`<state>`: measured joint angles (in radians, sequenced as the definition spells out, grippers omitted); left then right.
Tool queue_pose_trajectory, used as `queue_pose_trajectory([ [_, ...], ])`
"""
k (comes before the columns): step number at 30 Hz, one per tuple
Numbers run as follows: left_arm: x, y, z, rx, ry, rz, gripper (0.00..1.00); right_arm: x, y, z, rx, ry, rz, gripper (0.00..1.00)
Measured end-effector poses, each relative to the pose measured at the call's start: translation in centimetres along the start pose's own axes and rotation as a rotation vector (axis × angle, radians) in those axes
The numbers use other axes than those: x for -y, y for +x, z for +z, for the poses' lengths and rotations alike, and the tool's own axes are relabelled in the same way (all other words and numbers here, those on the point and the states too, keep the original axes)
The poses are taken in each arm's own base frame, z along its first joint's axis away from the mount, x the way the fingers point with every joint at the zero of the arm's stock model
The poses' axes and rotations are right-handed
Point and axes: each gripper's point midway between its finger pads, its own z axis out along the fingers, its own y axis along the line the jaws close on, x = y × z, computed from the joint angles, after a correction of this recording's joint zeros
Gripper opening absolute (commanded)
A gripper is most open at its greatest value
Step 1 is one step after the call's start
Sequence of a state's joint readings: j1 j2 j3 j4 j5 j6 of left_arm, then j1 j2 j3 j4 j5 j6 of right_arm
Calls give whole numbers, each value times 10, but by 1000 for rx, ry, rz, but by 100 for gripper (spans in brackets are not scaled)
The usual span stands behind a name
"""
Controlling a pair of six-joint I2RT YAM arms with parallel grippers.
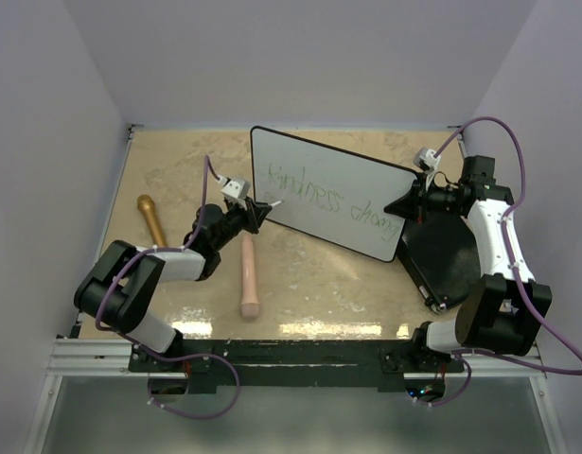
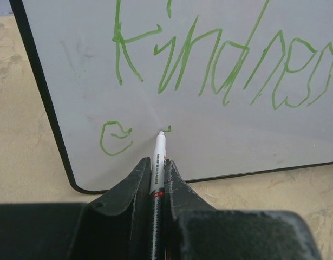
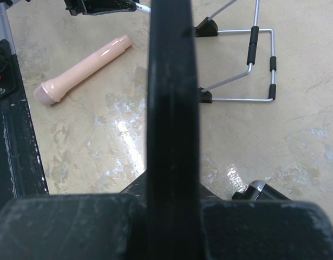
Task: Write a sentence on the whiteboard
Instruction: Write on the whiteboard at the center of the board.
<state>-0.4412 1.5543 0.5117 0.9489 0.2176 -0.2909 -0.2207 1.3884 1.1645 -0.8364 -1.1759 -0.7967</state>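
Jaws on the left gripper [image 2: 158,162] clamp a marker [image 2: 160,145], tip at the whiteboard [image 1: 309,161] just below the green sentence [image 1: 333,197]. Right gripper [image 1: 409,200] pinches the board's right edge (it stands tilted, mid-table)

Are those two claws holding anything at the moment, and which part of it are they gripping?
Yes. The left claw pinches a marker by its barrel, tip at the whiteboard. The right claw clamps the whiteboard's side edge.
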Motion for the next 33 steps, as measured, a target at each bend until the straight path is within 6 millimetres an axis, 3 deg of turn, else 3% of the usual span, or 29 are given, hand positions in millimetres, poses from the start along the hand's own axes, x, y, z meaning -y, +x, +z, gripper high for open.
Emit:
queue_pose_trajectory([
  [15,-9,-7,-1,21,-51,24,0,1,0,0,0,1,-2,0],
  [33,-13,7,0,-24,-59,15,0,1,-1,0,1,3,-7,0],
])
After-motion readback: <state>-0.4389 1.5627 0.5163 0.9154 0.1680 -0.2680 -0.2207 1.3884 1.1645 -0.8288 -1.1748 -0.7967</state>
